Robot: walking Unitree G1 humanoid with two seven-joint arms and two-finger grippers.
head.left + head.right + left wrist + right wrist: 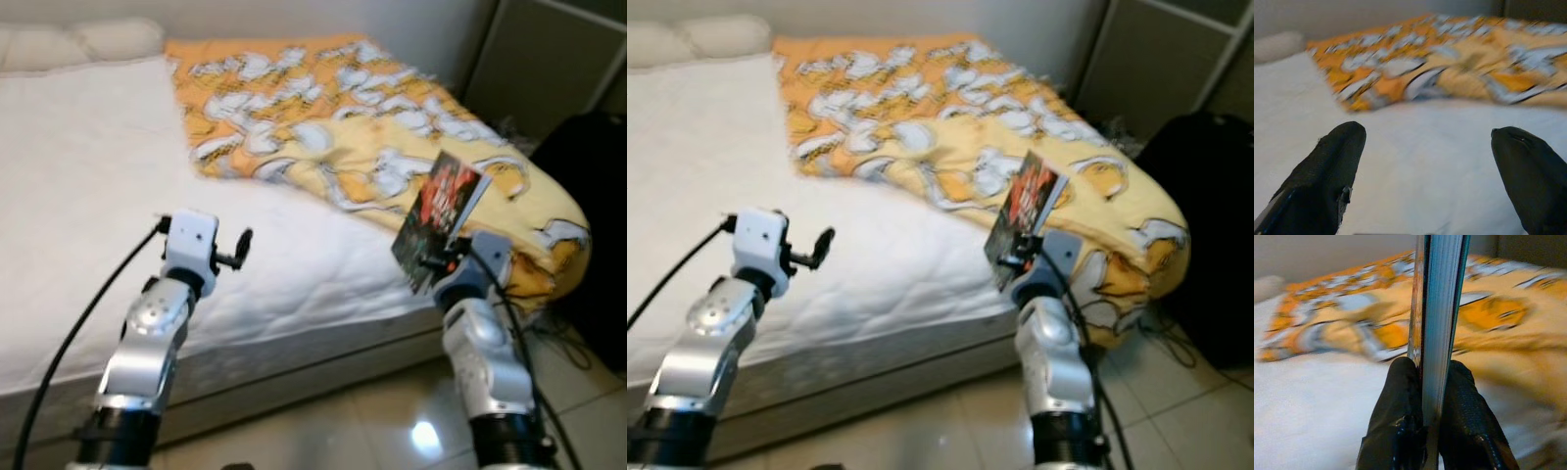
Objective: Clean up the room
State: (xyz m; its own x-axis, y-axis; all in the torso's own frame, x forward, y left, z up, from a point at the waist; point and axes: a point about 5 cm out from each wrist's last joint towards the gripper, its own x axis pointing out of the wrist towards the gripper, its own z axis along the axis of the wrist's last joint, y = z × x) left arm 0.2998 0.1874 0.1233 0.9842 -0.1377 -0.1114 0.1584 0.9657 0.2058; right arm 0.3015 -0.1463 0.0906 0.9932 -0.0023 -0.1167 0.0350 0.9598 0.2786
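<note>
A book (441,217) with a dark red and black cover is held upright in front of the bed's right side, my right gripper (439,262) shut on its lower edge. In the right wrist view the book's page block (1437,308) stands between the two black fingers (1398,401). My left gripper (241,247) is raised over the white mattress (88,176) near its front edge, open with nothing between its fingers (1327,171). A rumpled orange and yellow blanket (343,117) with white cartoon figures covers the bed's right half.
White pillows (78,41) lie at the head of the bed by the wall. A dark bag (588,196) and cables (563,343) sit on the tiled floor (392,411) to the right. A grey cabinet (549,59) stands behind.
</note>
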